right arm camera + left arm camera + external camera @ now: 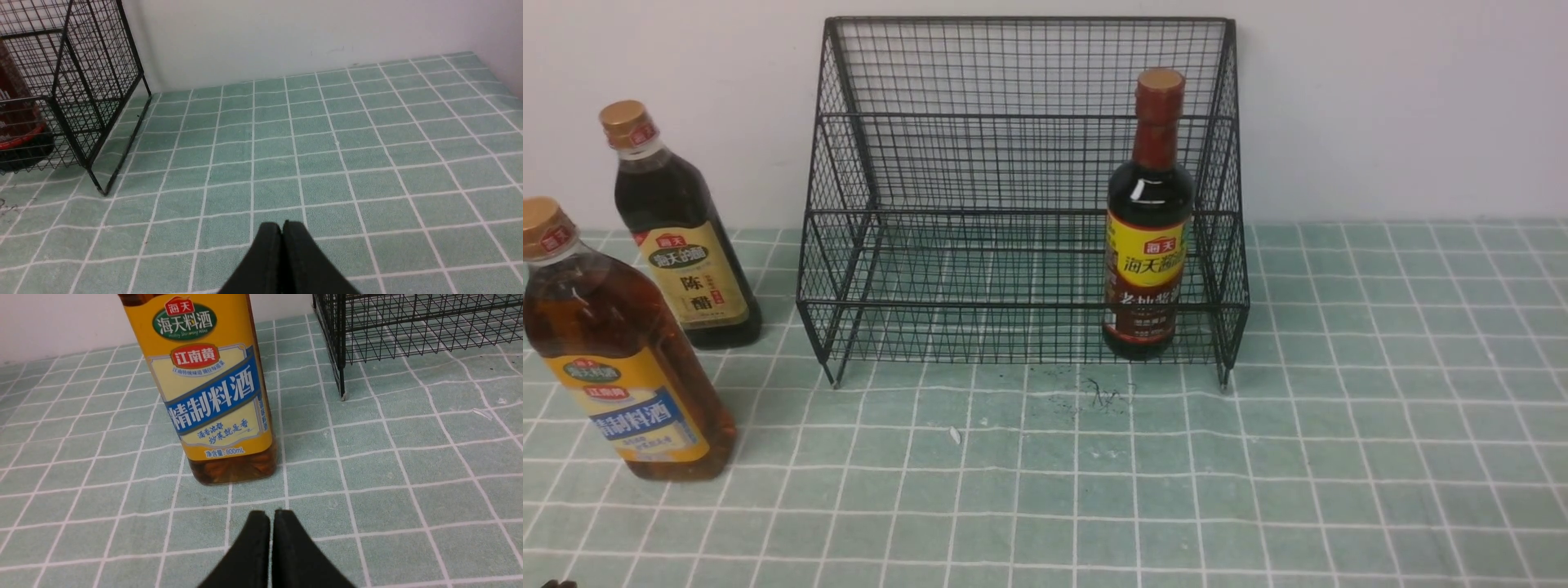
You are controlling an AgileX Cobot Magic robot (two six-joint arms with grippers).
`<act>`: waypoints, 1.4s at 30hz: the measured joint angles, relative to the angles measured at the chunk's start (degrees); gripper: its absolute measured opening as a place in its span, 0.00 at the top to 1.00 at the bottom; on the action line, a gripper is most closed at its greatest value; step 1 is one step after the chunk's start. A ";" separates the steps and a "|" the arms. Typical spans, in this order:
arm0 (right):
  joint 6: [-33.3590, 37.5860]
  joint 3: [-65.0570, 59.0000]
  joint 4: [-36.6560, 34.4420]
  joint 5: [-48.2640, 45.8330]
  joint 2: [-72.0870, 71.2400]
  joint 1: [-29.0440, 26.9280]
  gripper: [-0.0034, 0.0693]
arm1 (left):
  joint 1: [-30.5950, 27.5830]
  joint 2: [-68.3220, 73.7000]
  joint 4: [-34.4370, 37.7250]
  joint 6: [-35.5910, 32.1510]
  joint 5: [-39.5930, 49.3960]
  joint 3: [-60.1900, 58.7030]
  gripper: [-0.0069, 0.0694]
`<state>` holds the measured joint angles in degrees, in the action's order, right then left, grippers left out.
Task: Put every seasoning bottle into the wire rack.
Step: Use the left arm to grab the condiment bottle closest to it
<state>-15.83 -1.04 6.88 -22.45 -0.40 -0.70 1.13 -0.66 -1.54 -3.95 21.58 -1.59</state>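
The black wire rack [1021, 196] stands against the back wall. Inside it, on the right of the lower tier, a dark slim-necked bottle with a yellow-maroon label [1147, 237] stands upright. Left of the rack, on the cloth, stand a dark bottle with a beige label [682, 237] and, nearer, an amber bottle with a yellow-blue label [617, 359]. My left gripper [271, 514] is shut and empty, a short way in front of the amber bottle [212, 388]. My right gripper [282, 225] is shut and empty over bare cloth, to the right of the rack [73, 81].
A green checked cloth [1258, 457] covers the table. A white wall runs behind the rack. A small white scrap [955, 434] and dark scribble marks [1098, 394] lie on the cloth in front of the rack.
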 joint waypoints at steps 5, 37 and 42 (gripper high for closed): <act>0.05 0.00 -0.17 0.12 0.00 0.00 0.97 | 0.00 0.00 0.00 0.00 0.00 0.00 0.92; 8.90 -0.12 -8.84 0.78 -0.23 0.00 0.97 | 0.00 0.00 0.00 0.00 0.00 0.00 0.92; 8.90 -0.12 -8.84 0.78 -0.23 0.00 0.97 | 0.00 0.00 0.00 0.00 0.00 0.00 0.92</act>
<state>-6.93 -1.16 -1.96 -21.67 -0.64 -0.70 1.13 -0.66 -1.54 -3.95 21.58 -1.59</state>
